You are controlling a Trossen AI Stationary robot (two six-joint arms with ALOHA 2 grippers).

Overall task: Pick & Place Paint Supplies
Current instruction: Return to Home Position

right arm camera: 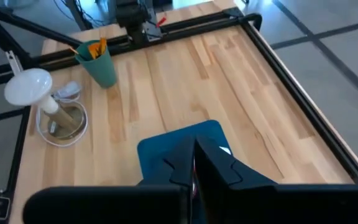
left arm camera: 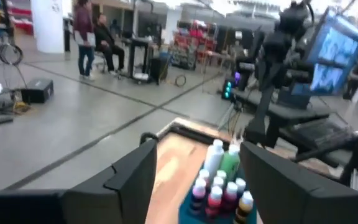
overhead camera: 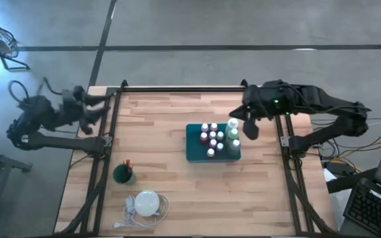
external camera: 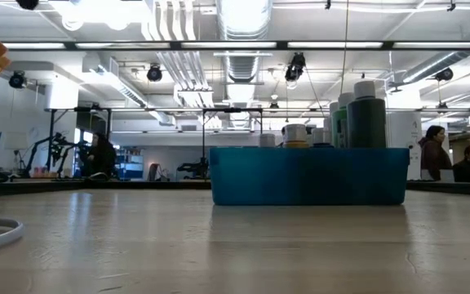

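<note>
Paint bottles (overhead camera: 213, 135) all in teal bin (overhead camera: 192, 156), right of desk (overhead camera: 170, 116) centre | brushes (overhead camera: 126, 164) in green cup (overhead camera: 123, 176), near left | left claw (left arm camera: 197, 149) released, off desk's left edge | right claw (overhead camera: 250, 128) clenched empty by bin's far-right corner | seemingly both arms homing

Both arms matte black and chunky-jointed, the left arm (overhead camera: 45, 112) with a looped dark cable (overhead camera: 17, 89), the right arm (overhead camera: 309, 99) glowing a small green light (overhead camera: 276, 102).

Left hand (left arm camera: 197, 152) spread wide, paint bottles (left arm camera: 219, 186), apparently upright, in blue bin (left arm camera: 187, 211)
</note>
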